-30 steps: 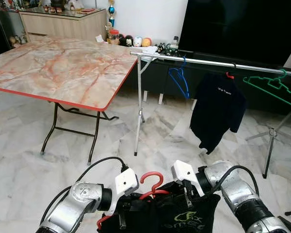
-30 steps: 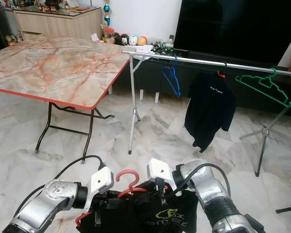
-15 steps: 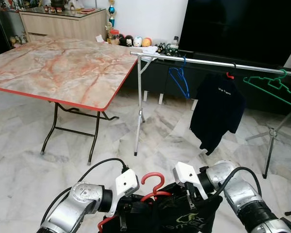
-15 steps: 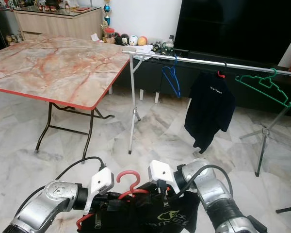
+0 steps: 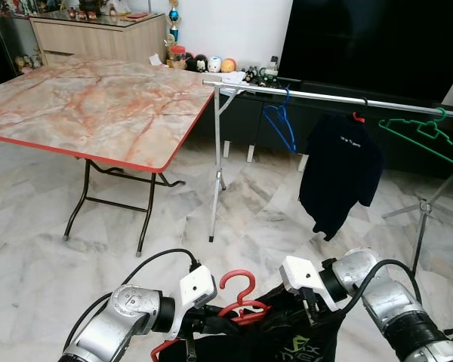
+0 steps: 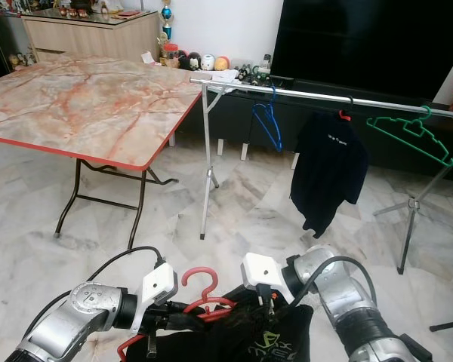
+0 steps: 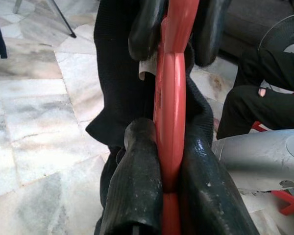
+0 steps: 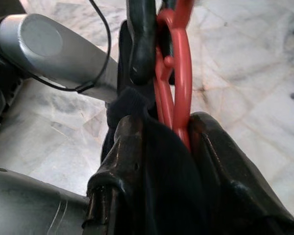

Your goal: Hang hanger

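A red hanger (image 5: 238, 285) is held low in front of me, hook up, with a black garment (image 5: 291, 341) draped over it. My left gripper (image 5: 210, 326) is shut on the hanger's red bar (image 7: 167, 98). On the other side, my right gripper (image 5: 311, 308) is shut on the garment's black cloth (image 8: 161, 161), right against the hanger (image 8: 181, 73). Ahead stands a silver clothes rail (image 5: 325, 96). A blue hanger (image 5: 279, 122), a dark shirt (image 5: 340, 175) on a red hanger, and a green hanger (image 5: 426, 134) hang from it.
A marble-pattern folding table (image 5: 98, 105) with a red edge stands ahead on the left. A large dark TV (image 5: 370, 41) and a low shelf of small ornaments are behind the rail. The floor is pale marble. The left wrist view shows a seated person's dark trousers (image 7: 264, 93).
My right gripper has shifted to the right with the black cloth, and more of the red hanger's neck now shows. The left arm has barely moved.
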Controlling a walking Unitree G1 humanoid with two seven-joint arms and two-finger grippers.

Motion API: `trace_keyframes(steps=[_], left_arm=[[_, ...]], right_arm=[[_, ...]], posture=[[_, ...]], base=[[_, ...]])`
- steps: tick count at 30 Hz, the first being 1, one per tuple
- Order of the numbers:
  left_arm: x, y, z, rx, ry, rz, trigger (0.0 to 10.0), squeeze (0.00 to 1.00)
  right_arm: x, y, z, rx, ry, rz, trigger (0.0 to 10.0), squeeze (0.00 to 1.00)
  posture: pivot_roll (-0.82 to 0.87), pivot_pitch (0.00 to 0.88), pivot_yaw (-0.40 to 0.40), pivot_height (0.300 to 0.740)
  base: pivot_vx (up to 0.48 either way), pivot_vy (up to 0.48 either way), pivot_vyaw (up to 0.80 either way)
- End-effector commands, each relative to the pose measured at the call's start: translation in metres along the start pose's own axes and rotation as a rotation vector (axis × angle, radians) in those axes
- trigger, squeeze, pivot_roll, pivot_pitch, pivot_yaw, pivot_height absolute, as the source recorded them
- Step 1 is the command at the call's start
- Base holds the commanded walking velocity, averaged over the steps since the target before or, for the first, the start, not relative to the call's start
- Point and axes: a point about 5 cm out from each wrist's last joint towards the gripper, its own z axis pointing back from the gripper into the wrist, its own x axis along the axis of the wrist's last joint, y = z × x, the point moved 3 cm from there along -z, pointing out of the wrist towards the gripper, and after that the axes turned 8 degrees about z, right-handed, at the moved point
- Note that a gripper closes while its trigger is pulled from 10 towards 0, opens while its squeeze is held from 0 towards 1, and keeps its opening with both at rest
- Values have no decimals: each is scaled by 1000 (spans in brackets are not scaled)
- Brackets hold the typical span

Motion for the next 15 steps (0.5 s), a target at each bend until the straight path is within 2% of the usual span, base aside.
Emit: trace_keyframes(steps=[1, 7, 15], left_arm=[[4, 8, 8, 56, -15, -6, 0, 0], [1, 9, 8, 57, -4, -5, 0, 0], [-5, 9, 11, 60, 24, -4, 0, 0]], right_arm=[[-5, 0, 8, -35, 11, -11, 10000, 0], [9, -13, 24, -142, -85, -23, 10000, 0], [3, -15, 49, -221, -51, -42, 10000, 0]], posture=[[109, 0, -90, 740], [110, 0, -91, 740], [100, 0, -86, 740]], base=[[0, 0, 0], [0, 0, 0], [0, 0, 0]])
